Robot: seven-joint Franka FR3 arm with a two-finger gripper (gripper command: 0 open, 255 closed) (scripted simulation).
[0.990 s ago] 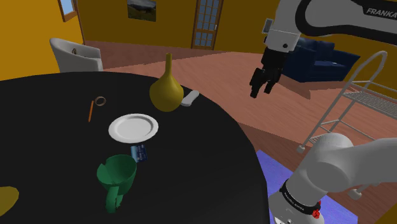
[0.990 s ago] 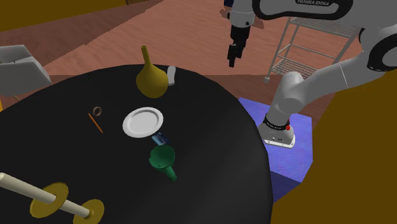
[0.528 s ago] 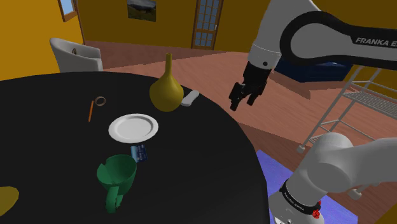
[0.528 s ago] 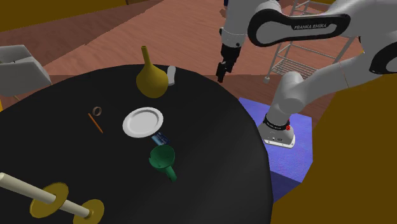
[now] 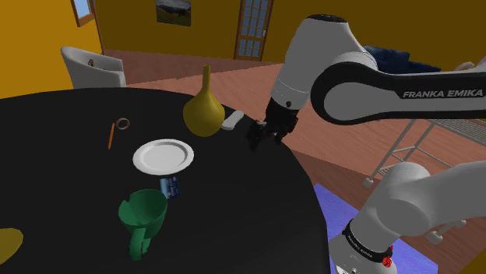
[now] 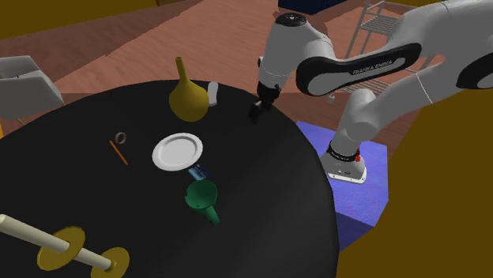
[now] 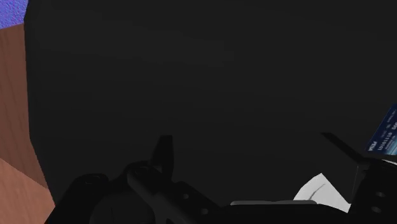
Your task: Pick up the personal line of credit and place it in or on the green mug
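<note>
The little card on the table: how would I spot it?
Look at the round black table. Between the white plate and the green mug lies the card. It is small, flat and the only blue thing there.

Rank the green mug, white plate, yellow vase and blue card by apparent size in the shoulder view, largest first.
1. The green mug, white plate and yellow vase: nearly alike; the mug sits nearest the camera, so no ranking among them.
2. The blue card: clearly smallest.
</note>
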